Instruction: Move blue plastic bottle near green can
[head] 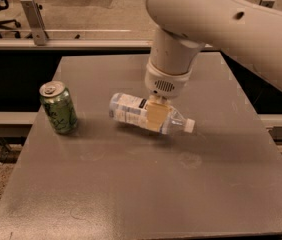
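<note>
Pincer (156, 116) pinches the bottle (128, 109) sideways, across its middle.
Likely light, thin, slick plastic that dents, so a mid-body hold suits it. Can (58, 108) stands on the table (131, 199), apart from the pincer, past the bottle's base.

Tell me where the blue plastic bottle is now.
At the centre of the camera view, the blue plastic bottle hangs sideways in the tool, to the right of the green can.

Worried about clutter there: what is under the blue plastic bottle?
Only grey table and a shadow show beneath the blue plastic bottle, gripped at its middle by the pincer from above. The spot right behind it is covered.
</note>
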### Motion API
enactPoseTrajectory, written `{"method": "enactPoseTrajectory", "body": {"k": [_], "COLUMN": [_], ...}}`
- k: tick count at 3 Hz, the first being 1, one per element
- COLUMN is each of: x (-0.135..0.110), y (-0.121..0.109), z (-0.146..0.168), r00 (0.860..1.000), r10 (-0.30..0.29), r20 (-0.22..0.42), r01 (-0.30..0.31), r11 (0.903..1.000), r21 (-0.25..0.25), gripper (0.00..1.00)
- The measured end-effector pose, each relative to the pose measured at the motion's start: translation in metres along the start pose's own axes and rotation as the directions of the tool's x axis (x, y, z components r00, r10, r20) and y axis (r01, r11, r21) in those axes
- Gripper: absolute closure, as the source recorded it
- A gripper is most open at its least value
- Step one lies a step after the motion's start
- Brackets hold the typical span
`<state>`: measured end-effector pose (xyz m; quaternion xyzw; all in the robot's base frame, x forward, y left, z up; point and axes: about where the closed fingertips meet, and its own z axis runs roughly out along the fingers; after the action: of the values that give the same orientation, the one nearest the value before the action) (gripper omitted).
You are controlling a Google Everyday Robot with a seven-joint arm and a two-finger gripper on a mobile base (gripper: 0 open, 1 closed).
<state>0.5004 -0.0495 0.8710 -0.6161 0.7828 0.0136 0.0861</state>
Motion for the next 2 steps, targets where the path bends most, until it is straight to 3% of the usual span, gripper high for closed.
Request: {"method": "enactPoseTrajectory", "body": {"k": [2], "x": [-0.055], "y": [0.016], "z": [0.015], "r00": [0.993], "r10": [-0.118], "r20": [0.013], "r01": [0.118], "r11": [0.9915], "r21": [-0.054], "gripper": [0.99]}}
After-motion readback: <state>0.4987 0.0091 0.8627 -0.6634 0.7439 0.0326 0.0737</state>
